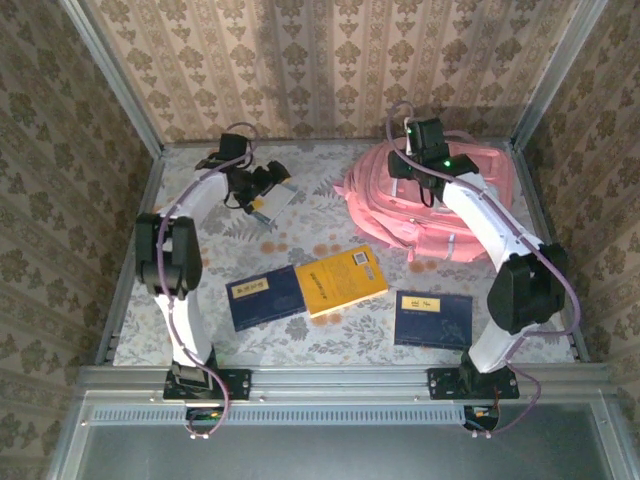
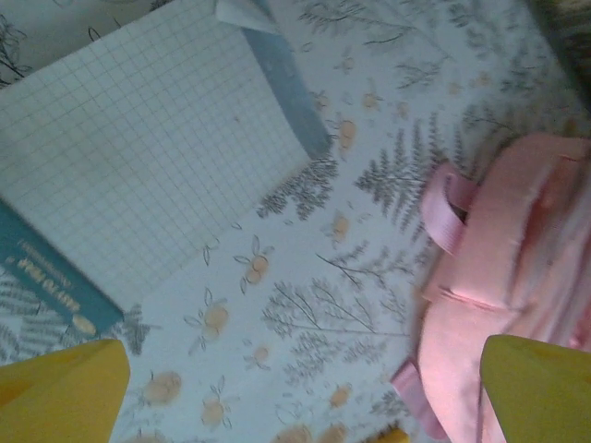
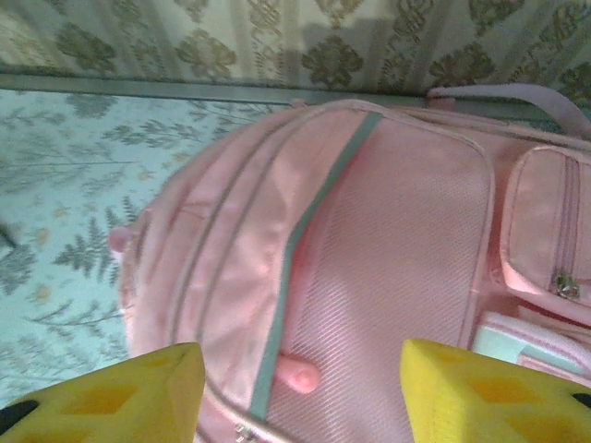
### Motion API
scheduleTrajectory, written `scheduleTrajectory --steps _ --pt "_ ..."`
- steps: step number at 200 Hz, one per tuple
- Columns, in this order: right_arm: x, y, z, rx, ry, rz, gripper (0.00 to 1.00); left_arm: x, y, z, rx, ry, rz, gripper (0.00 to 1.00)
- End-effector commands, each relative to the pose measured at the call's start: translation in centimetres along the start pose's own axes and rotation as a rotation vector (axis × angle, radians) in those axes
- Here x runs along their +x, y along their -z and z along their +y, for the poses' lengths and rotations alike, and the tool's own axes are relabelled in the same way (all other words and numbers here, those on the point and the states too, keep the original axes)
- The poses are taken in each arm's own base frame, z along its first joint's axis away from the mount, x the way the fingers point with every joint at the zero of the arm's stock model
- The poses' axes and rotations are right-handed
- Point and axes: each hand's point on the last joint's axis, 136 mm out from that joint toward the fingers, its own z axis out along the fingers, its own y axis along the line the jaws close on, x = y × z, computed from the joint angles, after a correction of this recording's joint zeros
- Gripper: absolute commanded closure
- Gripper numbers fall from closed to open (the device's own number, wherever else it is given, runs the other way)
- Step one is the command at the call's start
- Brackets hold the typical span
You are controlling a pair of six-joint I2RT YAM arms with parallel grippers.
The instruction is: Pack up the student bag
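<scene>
The large pink fabric backpack (image 1: 385, 205) lies in the upper right of the overhead view, on the floral tablecloth (image 1: 330, 340). The right gripper (image 3: 300, 397) hangs over its front, yellow fingers apart and clamping nothing. At upper left, the left gripper (image 2: 305, 401) hovers spread wide near a white grid-paper notebook (image 2: 138, 157). A yellow book (image 1: 340, 280) lies at centre.
</scene>
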Motion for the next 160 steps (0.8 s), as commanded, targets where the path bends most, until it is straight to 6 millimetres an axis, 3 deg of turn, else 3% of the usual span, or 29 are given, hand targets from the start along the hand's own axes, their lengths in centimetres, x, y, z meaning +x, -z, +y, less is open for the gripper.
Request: scheduleTrajectory --steps 1,36,83,130,160 --pt "-0.7 2.0 1.4 -0.056 -0.020 -0.062 0.41 0.3 -2.1 0.2 -0.017 -0.006 0.065 0.00" --pt "1.4 1.8 5.6 -0.241 -0.055 -0.034 0.41 0.8 -4.6 0.9 -0.085 -0.056 0.102 0.00" --pt "2.9 1.3 8.7 -0.346 -0.046 0.009 0.41 2.5 -5.6 4.6 -0.215 -0.037 0.153 0.00" --pt "3.3 0.3 10.8 -0.421 -0.059 0.055 0.41 6.5 -4.3 6.3 -0.245 -0.072 0.237 0.00" --pt "3.6 0.2 14.0 -0.515 -0.036 0.085 0.42 9.0 -2.2 7.0 -0.246 -0.110 0.277 0.00"
